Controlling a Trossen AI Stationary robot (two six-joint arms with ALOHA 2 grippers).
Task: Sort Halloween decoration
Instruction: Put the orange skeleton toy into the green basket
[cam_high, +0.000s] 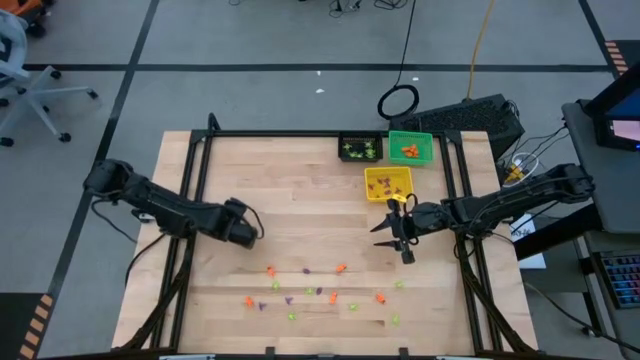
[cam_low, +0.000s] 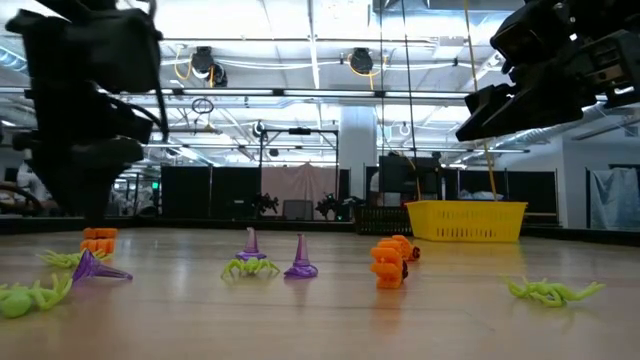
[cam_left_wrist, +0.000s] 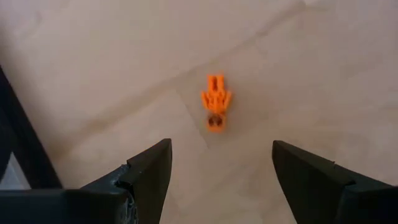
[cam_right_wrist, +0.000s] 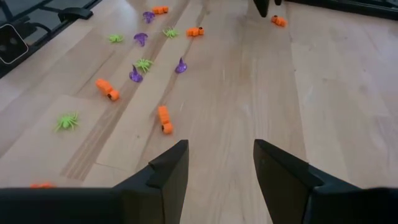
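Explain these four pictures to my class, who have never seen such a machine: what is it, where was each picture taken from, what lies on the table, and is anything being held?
It is a robot with two dark arms at a wooden table. Each arm ends in a two-fingered hand.

One picture looks straight down on the table. One looks level across the tabletop. The other two come from cameras on each wrist, looking past that arm's fingers.

Small orange, purple and light-green Halloween trinkets lie scattered on the near part of the table. Three little bins stand at the far edge: black, green and yellow, each already with a few pieces inside.

The left hand is open above an orange trinket. The right hand is open too. Neither holds anything.
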